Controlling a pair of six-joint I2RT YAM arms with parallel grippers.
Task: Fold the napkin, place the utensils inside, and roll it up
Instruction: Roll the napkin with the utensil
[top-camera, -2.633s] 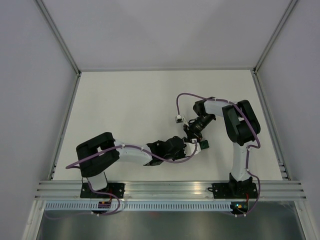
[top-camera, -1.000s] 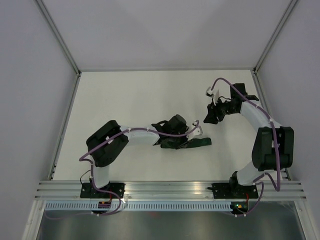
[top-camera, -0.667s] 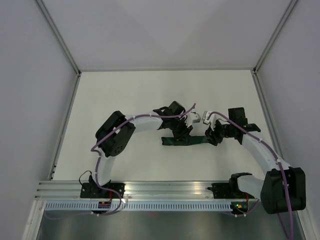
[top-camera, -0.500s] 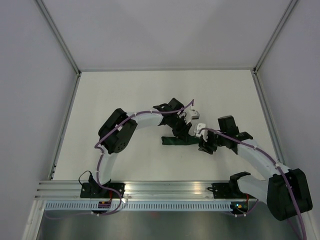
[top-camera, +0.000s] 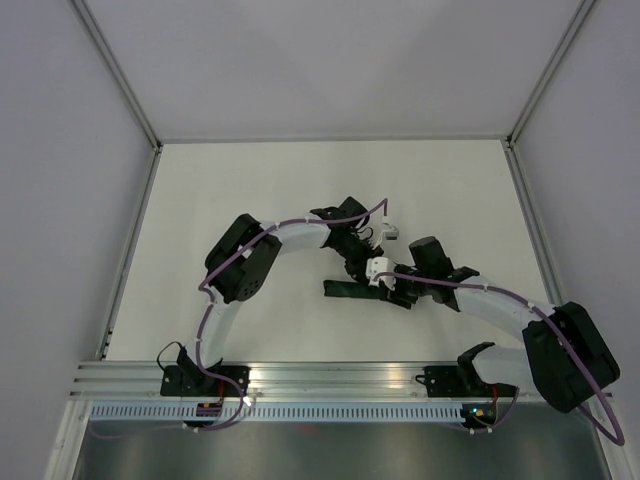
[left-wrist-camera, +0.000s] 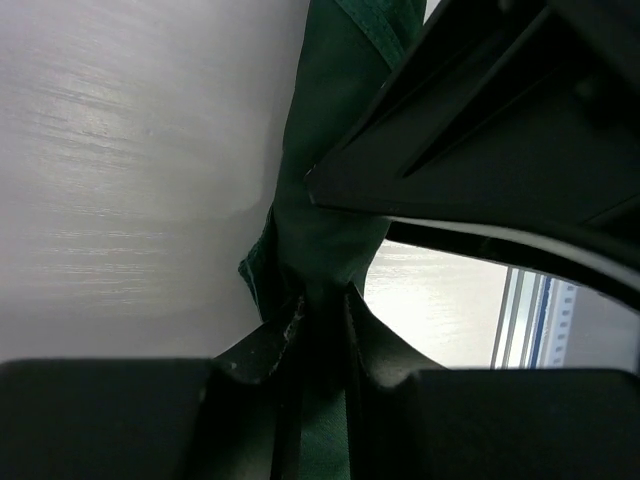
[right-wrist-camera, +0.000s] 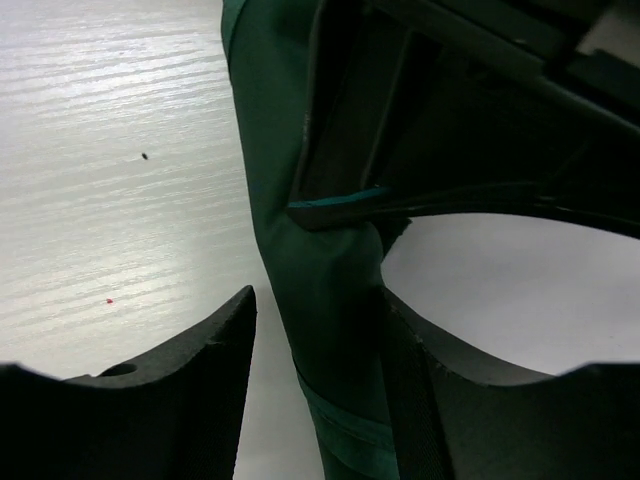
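Note:
The napkin (top-camera: 345, 289) lies as a narrow dark green roll on the white table, near the middle. The knife is hidden. My left gripper (top-camera: 362, 272) reaches down onto the roll from behind. In the left wrist view it (left-wrist-camera: 322, 300) is shut on a pinch of the green cloth (left-wrist-camera: 325, 200). My right gripper (top-camera: 396, 292) is at the roll's right end. In the right wrist view it (right-wrist-camera: 318, 300) is open and straddles the roll (right-wrist-camera: 310, 240), whose right side touches the right finger (right-wrist-camera: 430, 380). The two grippers are almost in contact.
The white table (top-camera: 230, 210) has metal rails along its left and right sides and a rail (top-camera: 340, 378) at the near edge by the arm bases. Grey walls close in the far side and both flanks.
My right arm came back to the napkin and set its open jaws over the roll's right end. My left gripper shifted back along the roll and closed on the cloth.

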